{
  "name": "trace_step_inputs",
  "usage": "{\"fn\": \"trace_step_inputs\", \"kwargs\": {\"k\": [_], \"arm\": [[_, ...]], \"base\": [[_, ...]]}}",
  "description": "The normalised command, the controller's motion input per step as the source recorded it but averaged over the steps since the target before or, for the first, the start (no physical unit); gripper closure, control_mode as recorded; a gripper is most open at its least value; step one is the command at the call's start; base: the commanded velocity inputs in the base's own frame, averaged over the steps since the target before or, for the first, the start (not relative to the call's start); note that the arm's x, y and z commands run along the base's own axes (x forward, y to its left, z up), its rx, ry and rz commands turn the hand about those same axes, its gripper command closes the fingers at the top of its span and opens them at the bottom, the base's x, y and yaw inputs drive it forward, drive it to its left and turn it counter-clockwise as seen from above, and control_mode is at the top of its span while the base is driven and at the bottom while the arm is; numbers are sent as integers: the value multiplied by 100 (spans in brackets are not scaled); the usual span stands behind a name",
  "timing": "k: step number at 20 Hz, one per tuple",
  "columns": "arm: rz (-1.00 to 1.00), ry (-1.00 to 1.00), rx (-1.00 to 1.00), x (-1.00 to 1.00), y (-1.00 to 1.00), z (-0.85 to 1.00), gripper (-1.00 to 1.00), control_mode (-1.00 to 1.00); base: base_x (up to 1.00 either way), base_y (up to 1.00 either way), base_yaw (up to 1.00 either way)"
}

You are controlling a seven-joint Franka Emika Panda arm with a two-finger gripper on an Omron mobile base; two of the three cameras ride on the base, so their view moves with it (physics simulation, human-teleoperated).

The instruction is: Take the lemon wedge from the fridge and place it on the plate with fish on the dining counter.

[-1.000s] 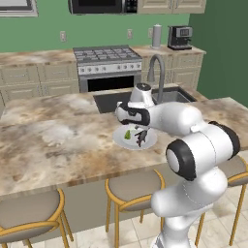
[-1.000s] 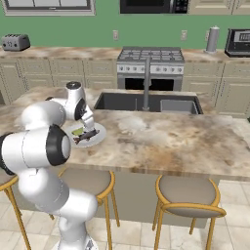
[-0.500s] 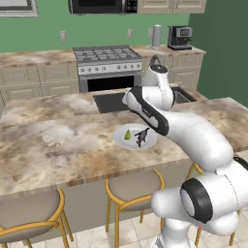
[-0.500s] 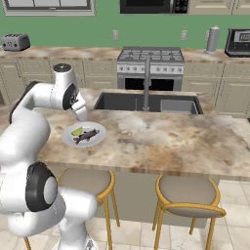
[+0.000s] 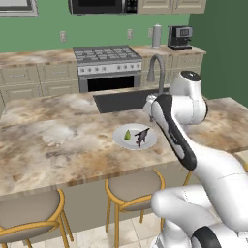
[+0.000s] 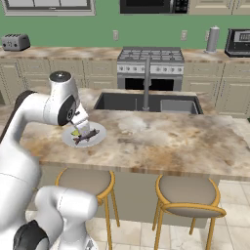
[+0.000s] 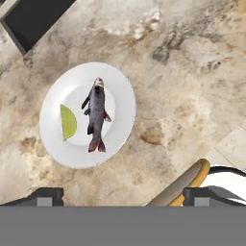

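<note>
Lemon wedge (image 7: 68,122): lies on the plate with fish (image 7: 120,91), left of the fish (image 7: 96,114) in the hand view, apart from the end effector. Plate: rests on the dining worktop (image 5: 58,145), near the sink (image 5: 121,99). Task, by judgement: placement done, nothing left but withdrawal. End effector (image 7: 122,196): released, fingers spread wide, empty, raised above the plate and looking down on it; arm folded over the worktop edge.

Stove (image 5: 107,54) with oven against green back wall. Microwave (image 5: 101,6) above it. Coffee machine (image 5: 179,37) and paper towel roll right of stove. Toaster (image 6: 15,42) far left. Padded stools (image 6: 189,196) with yellow frames below tabletop edge.
</note>
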Motion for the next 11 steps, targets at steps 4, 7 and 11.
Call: {"fn": "trace_step_inputs", "kwargs": {"k": [4, 7, 11], "arm": [[0, -4, -2, -100, -60, -71, -100, -100], [0, -23, 0, -100, -80, -41, -100, -100], [-9, -10, 0, -32, -21, -2, -100, -100]], "base": [[0, 0, 0], [0, 0, 0], [0, 0, 0]]}}
